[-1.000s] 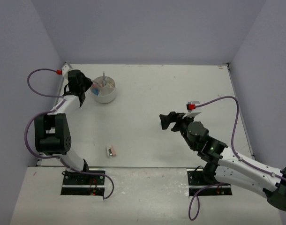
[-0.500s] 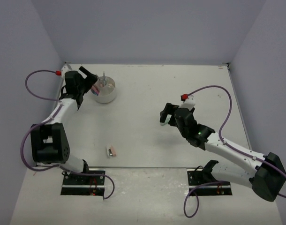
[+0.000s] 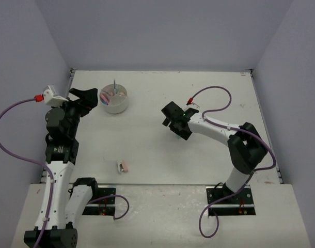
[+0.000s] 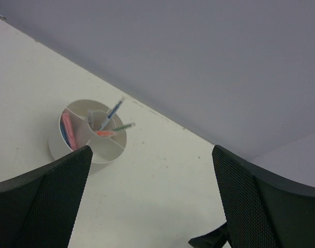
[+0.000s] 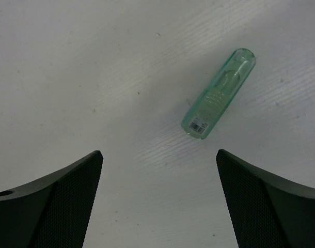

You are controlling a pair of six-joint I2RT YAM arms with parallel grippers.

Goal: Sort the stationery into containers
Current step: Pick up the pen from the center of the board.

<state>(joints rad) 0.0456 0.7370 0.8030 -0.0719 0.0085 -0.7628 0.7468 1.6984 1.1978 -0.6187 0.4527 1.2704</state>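
Overhead, the round white dish (image 3: 114,106) sits at the far left of the table (image 3: 209,170), with a thin pen (image 3: 114,84) standing up out of it. The left gripper (image 3: 87,96) hangs just left of the dish, jaws apart and holding nothing. The right gripper (image 3: 175,124) is low over the middle of the table, well apart from the dish, its jaws spread and empty too. Two small pieces, one pink and one grey (image 3: 122,166), lie side by side near the front edge, left of centre.

Next, in the left wrist view, both fingers (image 4: 49,201) stand wide at the bottom corners, with the dish (image 4: 58,150) on the table beyond them, not touched. Inner walls divide it. A blue pen (image 4: 112,110), a green pen (image 4: 125,126) and an orange one (image 4: 103,133) lean in the middle part, and a pink piece (image 4: 66,127) lies in the left compartment.

Lastly, in the right wrist view, the fingers (image 5: 49,201) are wide apart, with bare table between them. A clear green capsule (image 5: 218,93) lies flat on the table beyond the fingertips, nearer the right finger, tilted on a diagonal and touching neither.
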